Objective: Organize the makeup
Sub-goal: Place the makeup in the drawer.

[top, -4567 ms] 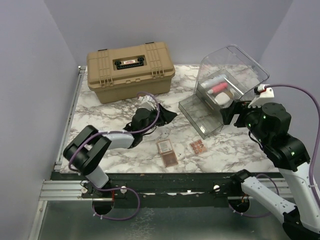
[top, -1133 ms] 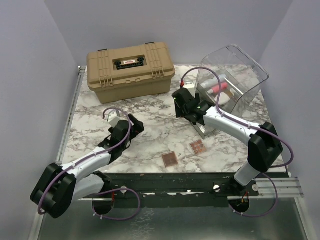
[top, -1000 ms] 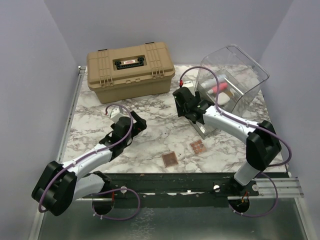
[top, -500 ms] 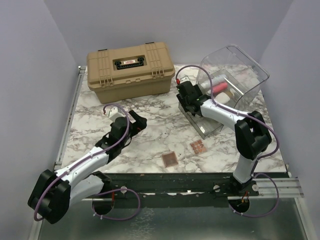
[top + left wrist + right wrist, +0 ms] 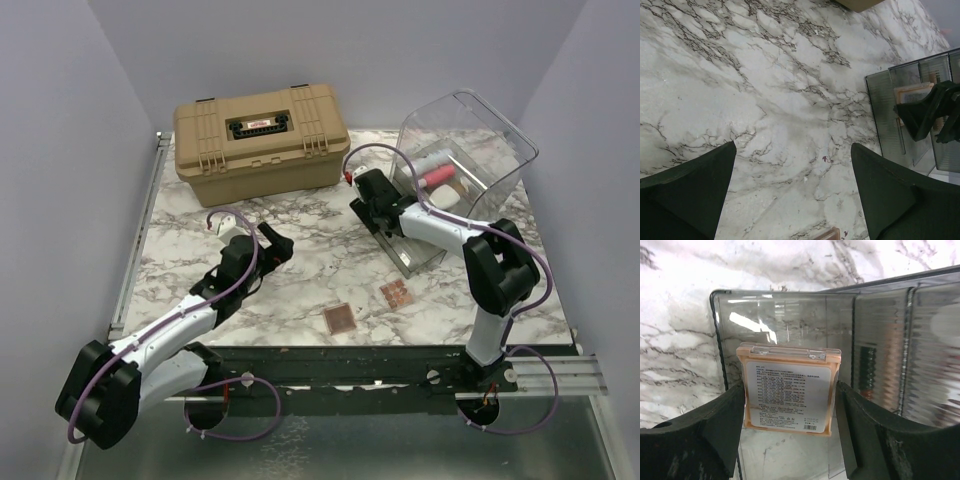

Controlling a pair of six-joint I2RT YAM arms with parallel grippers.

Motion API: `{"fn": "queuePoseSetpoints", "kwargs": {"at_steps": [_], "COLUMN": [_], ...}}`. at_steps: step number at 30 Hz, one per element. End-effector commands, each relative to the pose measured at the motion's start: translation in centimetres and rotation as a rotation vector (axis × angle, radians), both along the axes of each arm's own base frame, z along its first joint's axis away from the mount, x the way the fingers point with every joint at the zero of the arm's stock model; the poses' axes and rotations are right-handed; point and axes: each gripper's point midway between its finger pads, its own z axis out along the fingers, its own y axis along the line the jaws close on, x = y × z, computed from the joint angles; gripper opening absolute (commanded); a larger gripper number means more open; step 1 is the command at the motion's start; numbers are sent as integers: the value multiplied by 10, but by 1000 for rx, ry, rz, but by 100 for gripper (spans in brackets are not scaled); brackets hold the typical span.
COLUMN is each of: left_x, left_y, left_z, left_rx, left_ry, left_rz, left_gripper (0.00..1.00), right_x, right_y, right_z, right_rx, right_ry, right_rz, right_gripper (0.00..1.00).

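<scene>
This looks like a robotics lab test cell rather than anyone's home. A white counter with grey marble veining [image 5: 320, 262] is boxed in on three sides by plain pale lilac wall panels [image 5: 60, 150]. A slotted aluminium rail [image 5: 555, 372] runs along its near edge, carrying two white-and-black robot arms, left [image 5: 170, 325] and right [image 5: 490, 275], with purple cables [image 5: 372, 148] looping off them. A tan plastic hard case [image 5: 262, 135] and a clear plastic bin [image 5: 465, 150] stand at the back.

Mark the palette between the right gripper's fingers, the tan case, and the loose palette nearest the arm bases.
held palette [image 5: 788, 390], right wrist view, its printed label.
tan case [image 5: 262, 142], top view, lid.
near palette [image 5: 339, 319], top view, top face.
</scene>
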Motion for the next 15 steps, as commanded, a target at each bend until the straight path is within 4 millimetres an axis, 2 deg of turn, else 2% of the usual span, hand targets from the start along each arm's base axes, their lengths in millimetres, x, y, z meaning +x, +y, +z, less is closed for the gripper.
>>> {"fn": "queuePoseSetpoints", "kwargs": {"at_steps": [1, 15], "left_x": [-5, -5], "left_y": [1, -3], "left_z": [-10, -12], "left_rx": [19, -1], "left_ry": [30, 34], "left_rz": [-20, -41], "left_gripper": [99, 99], "right_x": [-1, 13], "right_y": [3, -2], "right_z": [-11, -28], "right_rx": [10, 6], "right_ry": [27, 61], "right_rz": [55, 64], "right_gripper": [66, 71]}}
